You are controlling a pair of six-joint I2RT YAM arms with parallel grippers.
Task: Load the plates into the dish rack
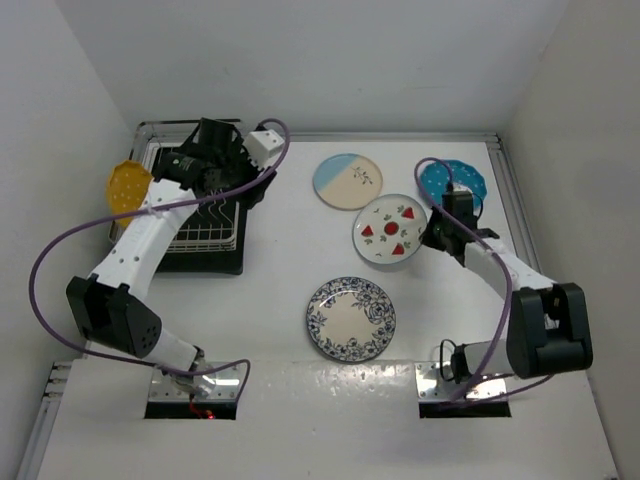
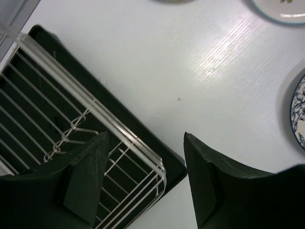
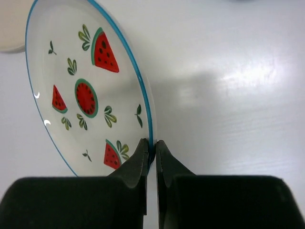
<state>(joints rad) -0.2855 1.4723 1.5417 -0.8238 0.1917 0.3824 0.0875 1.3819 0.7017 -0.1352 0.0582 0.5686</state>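
I have the right fingers (image 3: 138, 164) clamped on the red-fruit plate (image 3: 90, 95) rim. The left fingers (image 2: 86, 191) stand wide and empty above the dish rack (image 1: 203, 238). 1 yellow plate (image 1: 129, 186) appears racked at its left edge; 4 are not yet loaded.

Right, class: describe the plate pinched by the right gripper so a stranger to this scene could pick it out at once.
Start at the white table, to the right of the dish rack. Of the four plates there, take the middle plate, its edge pinched by the right gripper. It alone is white with red fruit slices and a thin blue rim.
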